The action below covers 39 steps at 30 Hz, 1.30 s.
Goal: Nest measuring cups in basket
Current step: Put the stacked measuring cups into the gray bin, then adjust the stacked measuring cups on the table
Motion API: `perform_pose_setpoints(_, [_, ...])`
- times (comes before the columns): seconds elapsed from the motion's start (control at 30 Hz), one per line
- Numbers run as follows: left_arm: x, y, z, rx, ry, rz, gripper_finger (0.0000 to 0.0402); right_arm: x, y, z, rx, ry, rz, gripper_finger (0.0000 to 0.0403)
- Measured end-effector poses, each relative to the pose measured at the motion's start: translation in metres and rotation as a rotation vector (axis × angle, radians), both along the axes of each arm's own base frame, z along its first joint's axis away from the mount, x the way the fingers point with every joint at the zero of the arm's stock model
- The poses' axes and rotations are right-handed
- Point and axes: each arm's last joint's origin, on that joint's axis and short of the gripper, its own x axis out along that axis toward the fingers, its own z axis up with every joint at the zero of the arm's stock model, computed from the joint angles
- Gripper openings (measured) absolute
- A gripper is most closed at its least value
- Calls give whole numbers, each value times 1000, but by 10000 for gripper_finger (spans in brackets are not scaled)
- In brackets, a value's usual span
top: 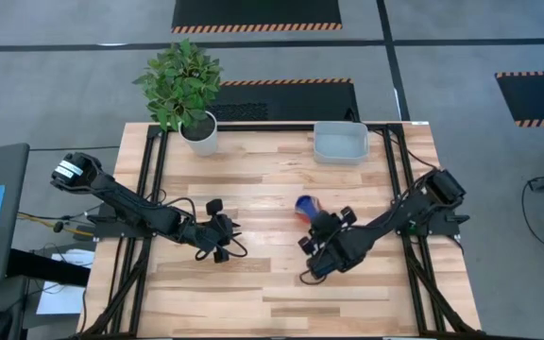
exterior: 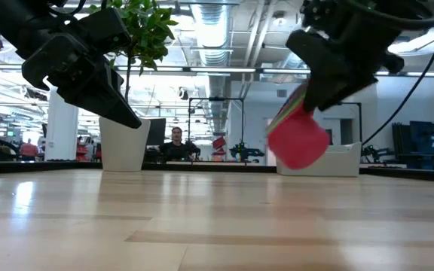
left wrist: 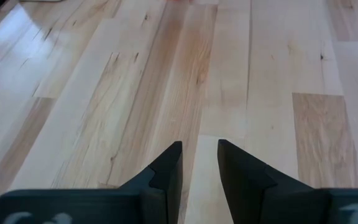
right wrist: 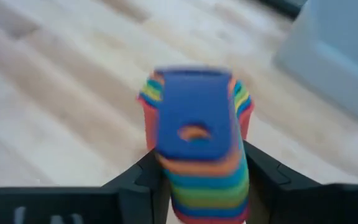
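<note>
While the left gripper (top: 223, 236) hangs over bare table (top: 253, 283) at centre-left with its fingers slightly apart and nothing between them, the right gripper (right wrist: 199, 163) clamps the stacked handles of the nested measuring cups (exterior: 298, 140), carried above the wood, well short of the basket (top: 340, 143) at the far edge

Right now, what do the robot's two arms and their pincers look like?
Both arms are dark, nearly black, built of jointed segments with thin black cables trailing beside them. The left arm carries a small white label near its base. Each ends in a two-fingered pincer: the left pincer has flat, wedge-shaped black fingers on a wide dark bar, and the right pincer looks the same.
</note>
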Motion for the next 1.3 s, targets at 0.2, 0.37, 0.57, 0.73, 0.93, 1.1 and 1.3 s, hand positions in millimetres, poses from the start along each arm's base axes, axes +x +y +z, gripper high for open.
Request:
perform_pose_setpoints(0.2, [0,0,-1,3,7,0,91,-12,-21,17,-21,-72,-44,151])
perform_pose_setpoints(0.37, [-1,0,-1,0,12,-5,91,-25,-30,0,38,-156,-55,124])
perform_pose_setpoints(0.57, [0,0,-1,-1,9,-5,91,-33,-20,-30,108,-203,-13,82])
perform_pose_setpoints(0.73, [0,0,0,-2,6,-4,91,-33,-8,-36,127,-231,10,61])
perform_pose_setpoints(0.93, [0,0,0,-2,2,-1,91,-36,11,-37,204,-257,78,56])
perform_pose_setpoints(1.1, [-1,0,-2,-18,0,7,91,-39,17,-37,218,-278,85,56])
perform_pose_setpoints(1.3, [-7,3,-12,-29,-6,21,91,-39,18,-37,216,-282,89,56])
